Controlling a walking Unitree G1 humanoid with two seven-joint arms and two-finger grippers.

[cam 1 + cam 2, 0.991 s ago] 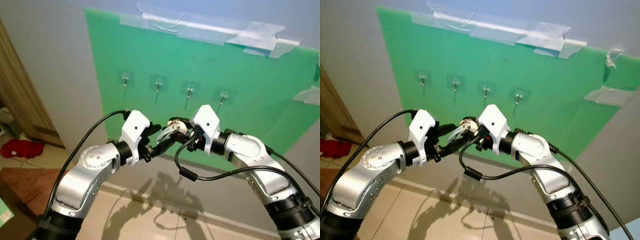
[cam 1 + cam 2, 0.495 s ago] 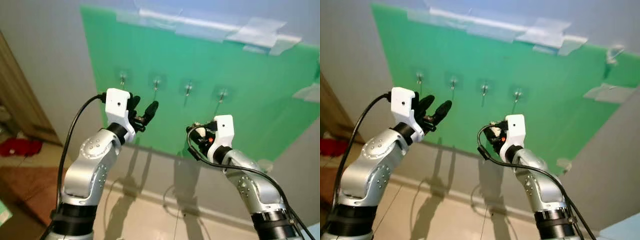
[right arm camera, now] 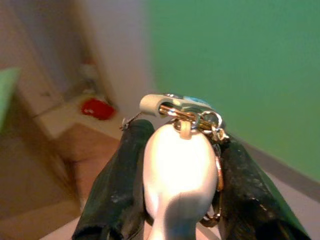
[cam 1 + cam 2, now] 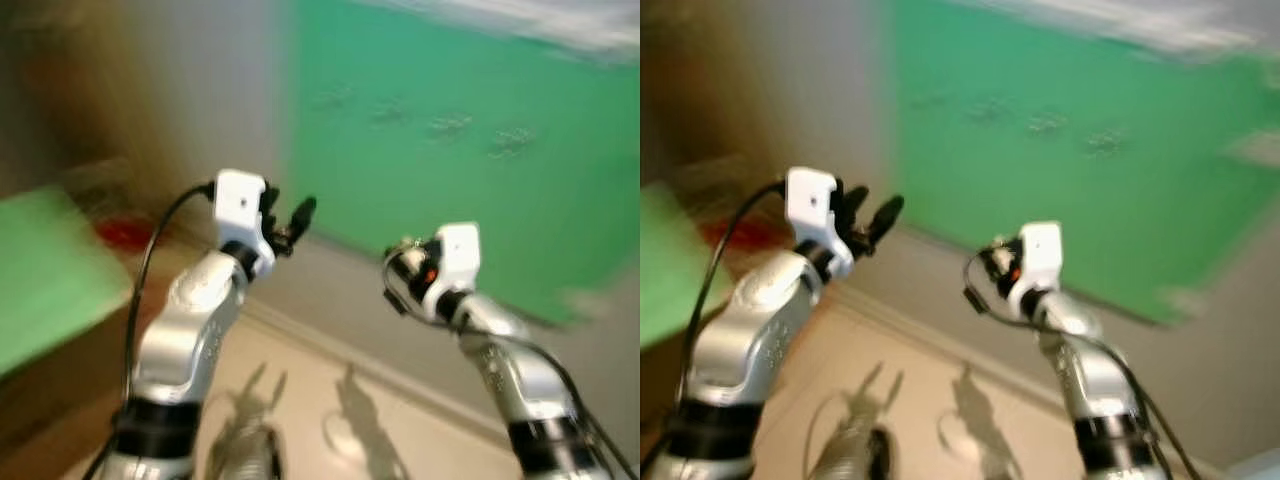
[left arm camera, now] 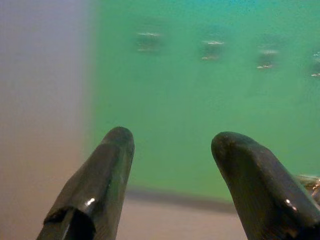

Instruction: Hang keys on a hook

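- The keys (image 3: 192,112) sit in the right gripper (image 3: 172,165), whose two black fingers are clamped on a pale oval fob with the ring and metal bits bunched at its far end; in the head views this gripper (image 4: 408,272) is raised at chest height.
- The left gripper (image 5: 172,165) is empty with its fingers spread apart, aimed at the green board (image 5: 200,110); from the head it is held up on the robot's left (image 4: 290,222).
- The deciding relation: the row of hooks (image 4: 450,125) lies above and ahead of the right gripper, on the green board, well apart from the keys. They show as four smeared marks in a line, so which hook is nearest cannot be told for certain.
- The fob's long axis runs along the right gripper's fingers, with the ring leading, so I judge the ring would meet a hook first if the arm is lifted and pushed toward the board.
- The right arm holds the keys and is the nearer to the right-hand hooks; the left arm seems only to stand by.
- Against half a second ago, the whole scene has slid sideways and blurred: the camera has swung to the left, bringing more of a green surface (image 4: 40,270) into the left of the view and shifting a red thing on the floor (image 4: 125,232) to the right. The arms keep much the same pose as then.
- A second ago the two grippers were together at the keys; now they are well apart.
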